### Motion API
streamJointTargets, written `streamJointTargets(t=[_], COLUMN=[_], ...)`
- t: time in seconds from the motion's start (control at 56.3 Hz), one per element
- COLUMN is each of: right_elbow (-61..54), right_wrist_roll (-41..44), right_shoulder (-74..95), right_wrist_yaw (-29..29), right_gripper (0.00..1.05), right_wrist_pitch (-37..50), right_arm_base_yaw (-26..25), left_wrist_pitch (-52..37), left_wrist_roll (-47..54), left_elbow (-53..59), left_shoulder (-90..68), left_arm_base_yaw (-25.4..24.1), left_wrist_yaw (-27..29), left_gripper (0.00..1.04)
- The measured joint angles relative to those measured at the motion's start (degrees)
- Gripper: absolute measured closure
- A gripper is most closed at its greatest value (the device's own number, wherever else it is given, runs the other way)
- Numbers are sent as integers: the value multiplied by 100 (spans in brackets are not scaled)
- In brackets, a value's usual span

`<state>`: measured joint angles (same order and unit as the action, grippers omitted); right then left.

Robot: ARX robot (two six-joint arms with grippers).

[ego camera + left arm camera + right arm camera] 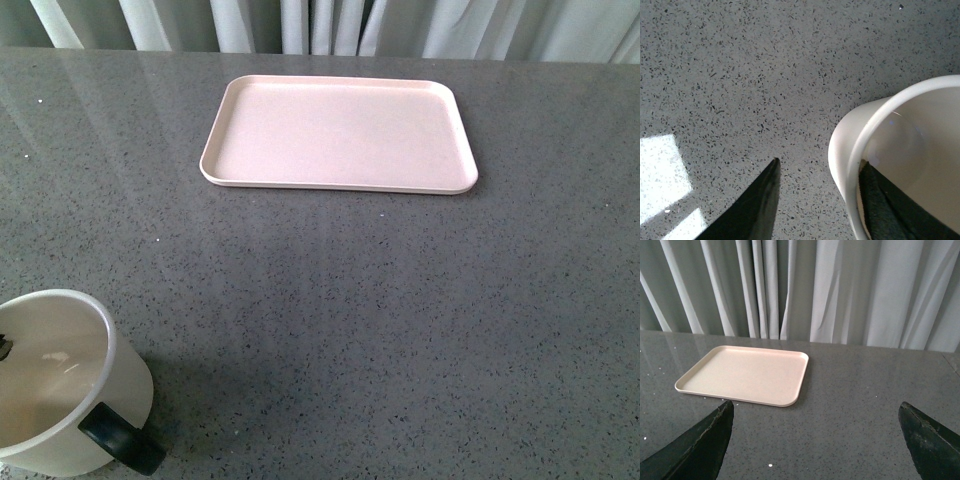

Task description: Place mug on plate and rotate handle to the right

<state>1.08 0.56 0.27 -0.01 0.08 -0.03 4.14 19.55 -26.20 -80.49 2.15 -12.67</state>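
Cream-white, the mug [50, 380] stands at the near left of the grey worktop [350, 320], black handle [120, 438] toward the near right, well apart from the pink plate [340, 135] further back. The left wrist view shows the left gripper [820, 162]: jaws wide, one finger inside the mug, one outside, clear of its wall. The right gripper [815, 404] jaws gape, holding nothing.

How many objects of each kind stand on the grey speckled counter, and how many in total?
Cream-white cylindrical mug: 1
Flat pale pink rectangular tray: 1
Total: 2
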Motion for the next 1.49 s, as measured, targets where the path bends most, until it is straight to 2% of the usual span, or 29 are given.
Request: streamJointTargets(t=[0.142, 0.284, 0.515, 0.782, 1.084, 1.191, 1.493], right_elbow=[0, 0, 0, 0, 0, 0, 0], right_wrist_roll=[0, 0, 0, 0, 0, 0, 0], right_shoulder=[0, 0, 0, 0, 0, 0, 0], right_wrist_yaw=[0, 0, 0, 0, 0, 0, 0], right_gripper=[9, 9, 9, 9, 9, 9, 9], right_wrist_pitch=[0, 0, 0, 0, 0, 0, 0], right_arm_base_yaw=[0, 2, 0, 2, 0, 0, 2], left_wrist_pitch=[39, 208, 719, 929, 1191, 1432, 1897], left_wrist_roll=[11, -48, -297, -1113, -2065, -2387, -2778], left_elbow=[2, -13, -343, -1427, -3134, -4109, -5781], left_shoulder=[2, 79, 315, -52, -1298, -2015, -3198], left_arm_base_yaw=[98, 177, 455, 1161, 2098, 2444, 2697], left_wrist_yaw=[4, 17, 219, 483, 717, 841, 938], left_gripper=[84, 103, 103, 103, 103, 103, 103])
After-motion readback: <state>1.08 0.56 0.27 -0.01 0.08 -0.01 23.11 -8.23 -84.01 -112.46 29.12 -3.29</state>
